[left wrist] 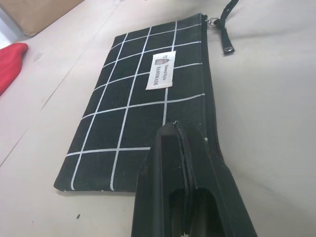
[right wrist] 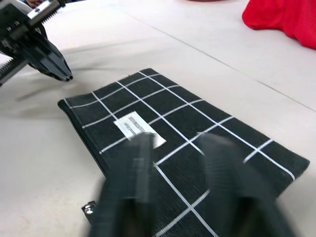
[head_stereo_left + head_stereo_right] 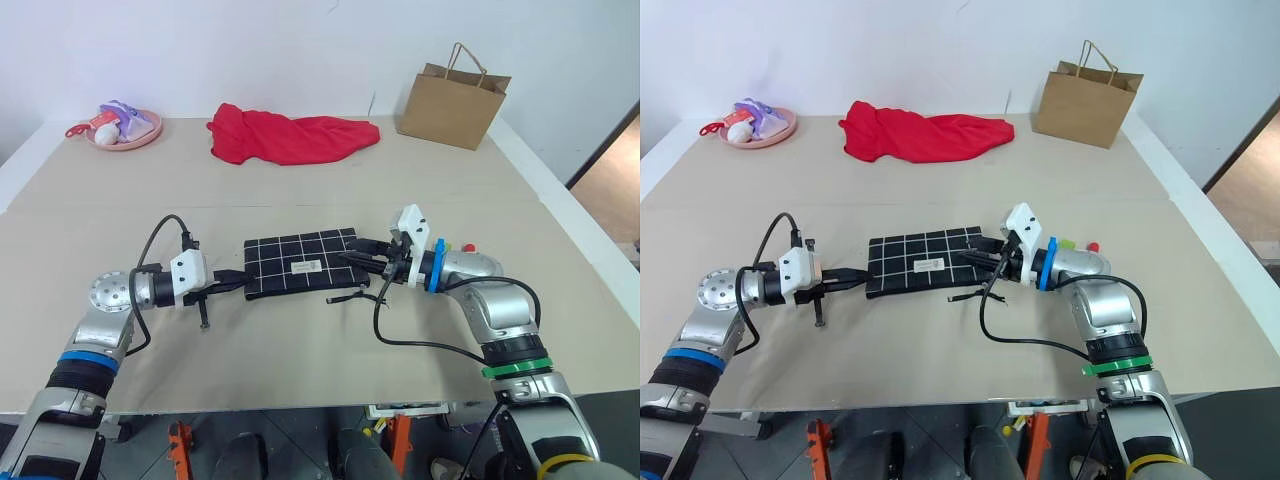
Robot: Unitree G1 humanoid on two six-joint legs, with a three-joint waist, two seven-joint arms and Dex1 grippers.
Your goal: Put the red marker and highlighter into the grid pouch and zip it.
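Note:
The grid pouch (image 3: 300, 262) lies flat on the table, label up, its zipper edge looking closed and its black pull cord (image 3: 345, 297) trailing at the front right. My left gripper (image 3: 242, 279) is shut and empty, its tip at the pouch's left end. My right gripper (image 2: 180, 140) hovers over the pouch's right end with its fingers apart and nothing between them. A small red end (image 3: 1092, 246) and a lime-green bit (image 3: 1068, 243) peek out behind my right wrist. These seem to be the red marker and the highlighter, mostly hidden.
A red cloth (image 3: 290, 137) lies at the back centre. A brown paper bag (image 3: 452, 105) stands at the back right, and a pink plate (image 3: 150, 137) with small toys sits at the back left. The table's front edge (image 3: 300, 408) runs close below the arms.

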